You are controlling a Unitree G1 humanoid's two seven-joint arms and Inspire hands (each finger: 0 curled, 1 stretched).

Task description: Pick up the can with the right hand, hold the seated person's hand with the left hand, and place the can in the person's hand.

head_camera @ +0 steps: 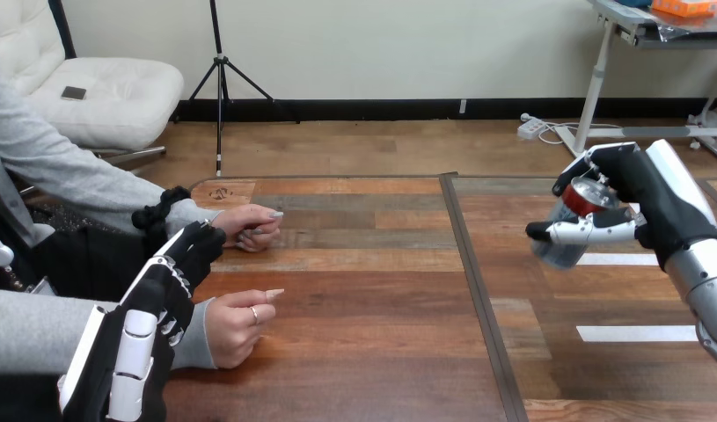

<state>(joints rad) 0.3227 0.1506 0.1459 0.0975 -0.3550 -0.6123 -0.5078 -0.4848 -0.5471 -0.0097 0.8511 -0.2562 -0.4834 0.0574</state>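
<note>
- Right hand [649, 198] is seen right of the seam [474, 272] in the table [372, 352], its fingers and thumb curled round the can [555, 251].
- The can is held tilted, red top uppermost and nearest the palm, well right of the seam.
- Left hand [161, 299] is seen well left of the seam, fingers stretched out straight, nothing gripped.
- Its fingertips are placed just beside the wrist of the person's far hand [249, 226]; contact cannot be told.
- The person's far hand is rested on the table left of the seam, loosely closed.
- The person's near hand [236, 323] is laid left of the seam too, just beside the left hand, its wrist partly covered by it.
- The can and both of the person's hands are kept well apart, with the seam between them.
</note>
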